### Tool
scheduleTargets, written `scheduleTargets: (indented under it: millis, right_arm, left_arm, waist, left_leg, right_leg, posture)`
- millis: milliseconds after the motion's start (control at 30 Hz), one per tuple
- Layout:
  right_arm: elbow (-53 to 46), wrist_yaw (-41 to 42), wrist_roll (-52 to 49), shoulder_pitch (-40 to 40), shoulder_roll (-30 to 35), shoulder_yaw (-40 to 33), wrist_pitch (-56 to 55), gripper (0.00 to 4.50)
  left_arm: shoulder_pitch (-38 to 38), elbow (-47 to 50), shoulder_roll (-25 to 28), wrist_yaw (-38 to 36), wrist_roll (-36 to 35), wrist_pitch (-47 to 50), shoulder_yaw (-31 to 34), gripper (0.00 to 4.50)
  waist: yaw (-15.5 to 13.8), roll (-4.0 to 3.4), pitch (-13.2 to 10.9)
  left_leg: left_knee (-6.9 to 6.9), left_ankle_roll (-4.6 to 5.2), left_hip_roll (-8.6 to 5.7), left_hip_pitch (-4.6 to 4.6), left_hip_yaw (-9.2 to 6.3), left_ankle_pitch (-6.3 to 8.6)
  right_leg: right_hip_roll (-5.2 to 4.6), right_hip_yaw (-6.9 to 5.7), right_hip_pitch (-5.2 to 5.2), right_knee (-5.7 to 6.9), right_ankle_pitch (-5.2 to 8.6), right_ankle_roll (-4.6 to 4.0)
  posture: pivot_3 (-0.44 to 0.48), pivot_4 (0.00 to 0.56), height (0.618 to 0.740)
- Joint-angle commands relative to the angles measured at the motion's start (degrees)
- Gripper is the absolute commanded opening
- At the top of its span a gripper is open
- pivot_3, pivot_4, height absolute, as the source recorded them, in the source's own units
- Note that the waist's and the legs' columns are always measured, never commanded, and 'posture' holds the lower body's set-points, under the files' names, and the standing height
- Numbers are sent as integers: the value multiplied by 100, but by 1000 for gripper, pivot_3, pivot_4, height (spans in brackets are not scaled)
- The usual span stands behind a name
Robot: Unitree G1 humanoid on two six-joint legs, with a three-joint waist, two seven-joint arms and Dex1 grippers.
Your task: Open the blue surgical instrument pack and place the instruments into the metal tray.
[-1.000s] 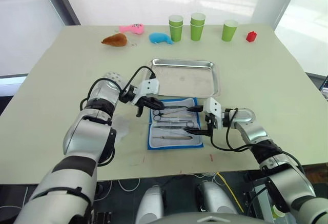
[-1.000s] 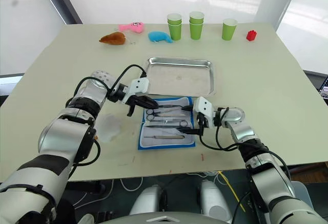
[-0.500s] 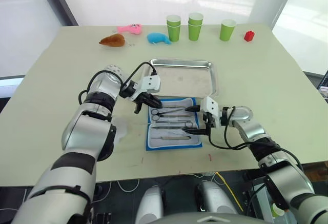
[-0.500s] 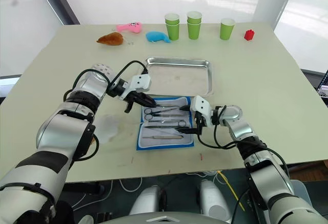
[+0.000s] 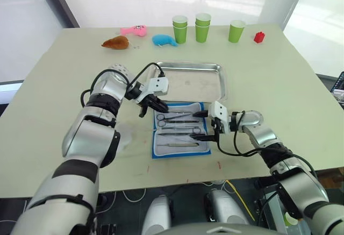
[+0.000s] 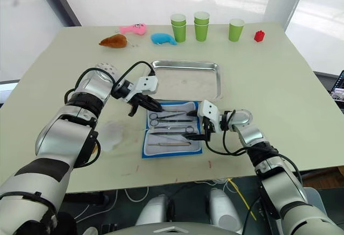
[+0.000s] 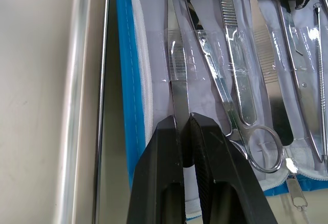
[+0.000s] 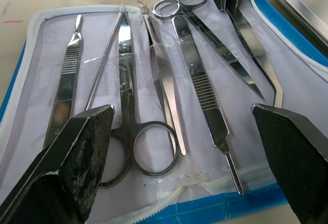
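Pack [image 5: 179, 133] is lying open on the table right in front of the tray [image 5: 193, 80], instruments [image 8: 154, 75] tucked inside. Left gripper [image 7: 184, 126] is pinching the tweezers [image 7: 177, 80] at the pack's far-left corner, slightly higher than 1 second ago. Right gripper [image 5: 203, 126] is resting spread wide on the pack's right edge, barely moved.
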State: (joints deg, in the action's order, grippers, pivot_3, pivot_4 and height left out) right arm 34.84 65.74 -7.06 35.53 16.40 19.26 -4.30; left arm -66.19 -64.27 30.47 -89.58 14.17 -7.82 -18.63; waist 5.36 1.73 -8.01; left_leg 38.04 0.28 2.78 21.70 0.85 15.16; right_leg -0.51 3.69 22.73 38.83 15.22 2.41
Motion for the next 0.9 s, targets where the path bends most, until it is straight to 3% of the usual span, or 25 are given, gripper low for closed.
scheduleTargets:
  millis: [33,900]
  right_arm:
    - [818,-291,813,-432,154,487,547,4500]
    - [449,-326,816,-566,261,575,1440,4500]
  left_arm:
    - [-175,302,399,-292,-72,95,-28,16]
    - [85,1227,857,-292,-845,835,-468,16]
  waist:
    - [4,0,-1]
    - [-40,2,-1]
  left_leg:
    - [0,0,0,0,1,0]
    - [-2,0,4,-1,3,0]
  right_leg:
    - [0,2,0,0,0,0]
    - [3,5,1,-1,2,2]
  posture:
    - [0,150,740]
    - [0,150,740]
